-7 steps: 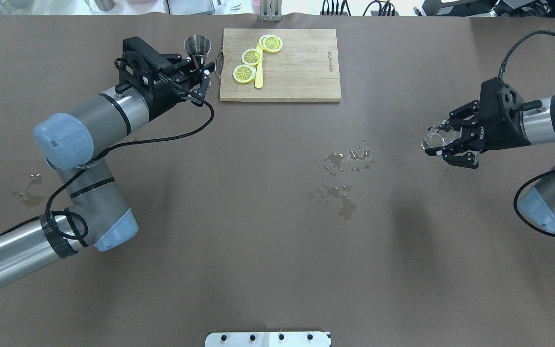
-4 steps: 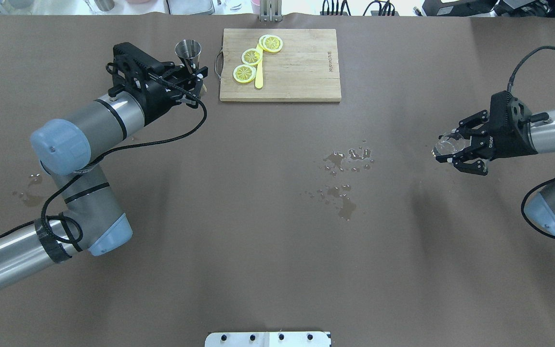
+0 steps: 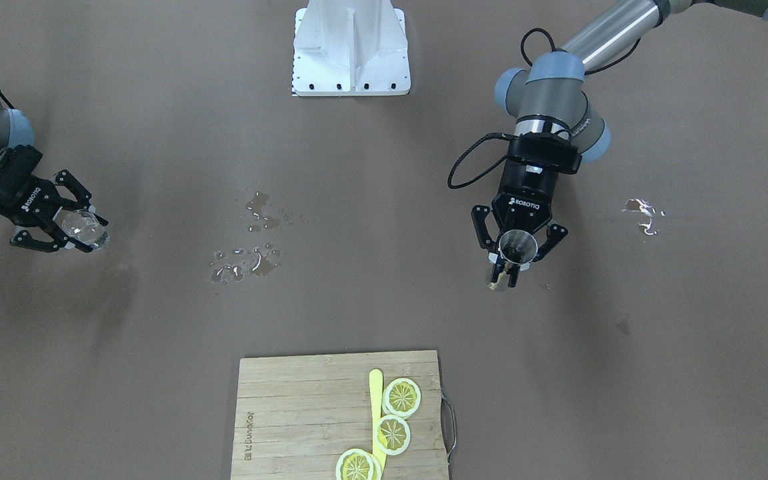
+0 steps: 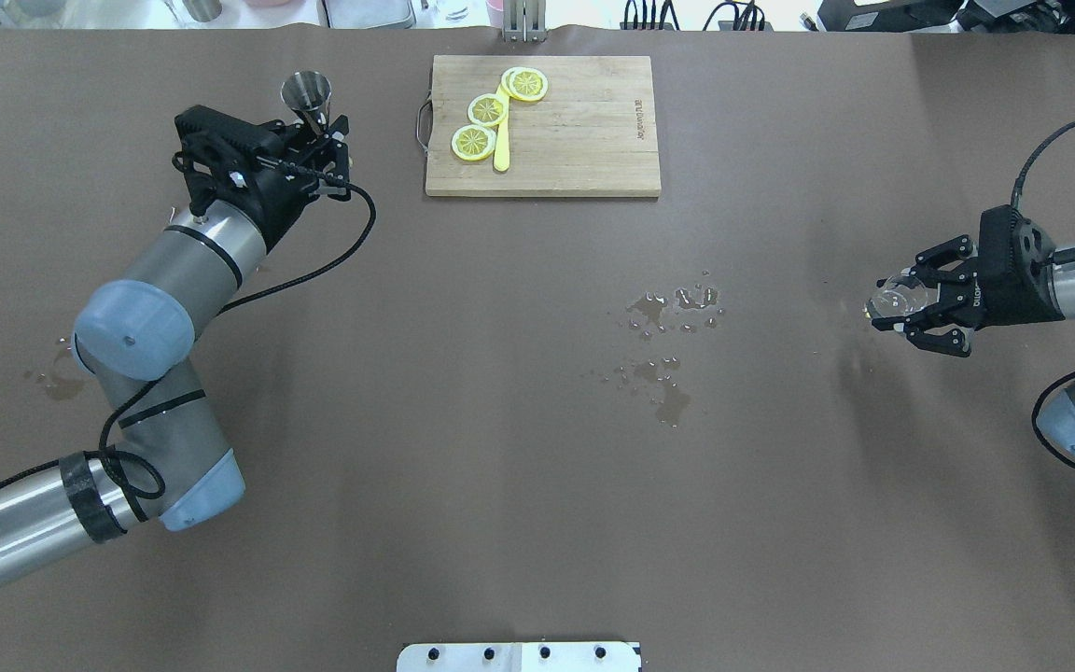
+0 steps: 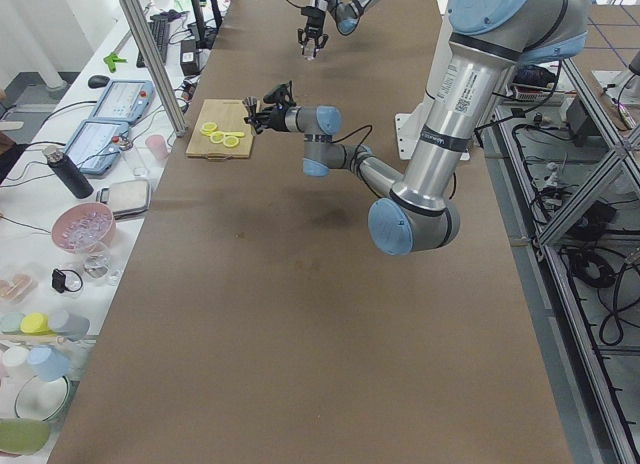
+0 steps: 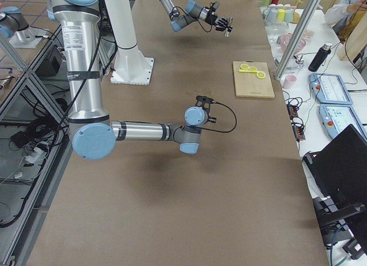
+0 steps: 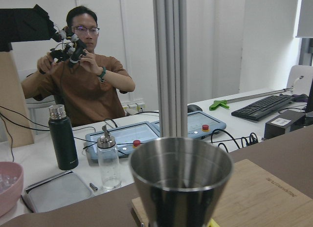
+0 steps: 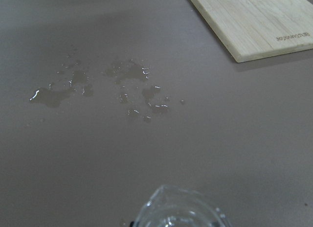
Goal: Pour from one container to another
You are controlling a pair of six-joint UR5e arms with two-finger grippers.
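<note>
progress: we're holding both vessels off the worktop | left end effector is pinching the steel jigger, upright, near the cutting board | right end effector is gripping the glass tumbler, well apart from it | we're guessing the meet-up and the pour are already done

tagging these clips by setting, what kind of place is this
Probably a robotics lab: two robot arms at a brown table, a seated operator holding a control device, and a desk with a keyboard and button boxes.

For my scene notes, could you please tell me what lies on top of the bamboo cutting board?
On the bamboo cutting board lie round yellow lemon slices, at least three, and a long yellow utensil. The slices overlap it, hiding one end.
</note>
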